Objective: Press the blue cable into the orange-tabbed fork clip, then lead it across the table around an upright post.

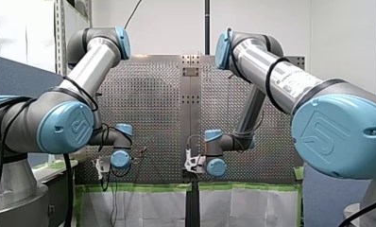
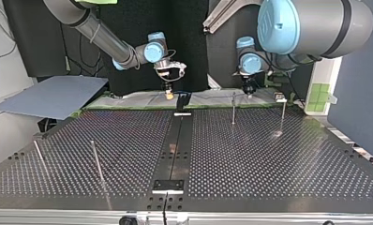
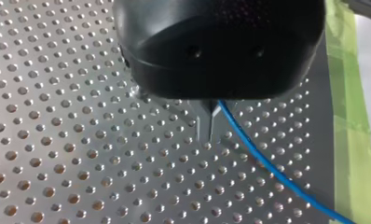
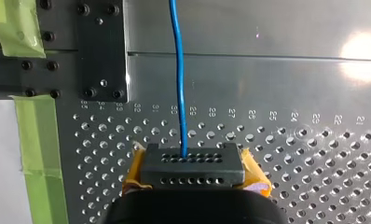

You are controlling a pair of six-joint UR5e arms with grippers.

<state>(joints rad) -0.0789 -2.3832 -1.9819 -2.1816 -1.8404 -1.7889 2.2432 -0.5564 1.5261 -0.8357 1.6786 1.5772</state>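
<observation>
In the left wrist view my left gripper (image 3: 210, 134) has its metal fingers (image 3: 205, 126) closed together, pinching the blue cable (image 3: 264, 163). The cable trails away over the perforated table (image 3: 58, 154) toward a green tape strip (image 3: 351, 130). Further right, my right gripper (image 4: 193, 161), with yellow pads (image 4: 254, 175), is clamped on the same cable, which runs straight ahead of it onto bare plate. Only the top view shows the thin upright posts (image 2: 233, 108), two in each half of the table. The cable is too fine to make out there.

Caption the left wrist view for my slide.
My left gripper pinches the blue cable over the perforated table, with green tape along its edge.
</observation>
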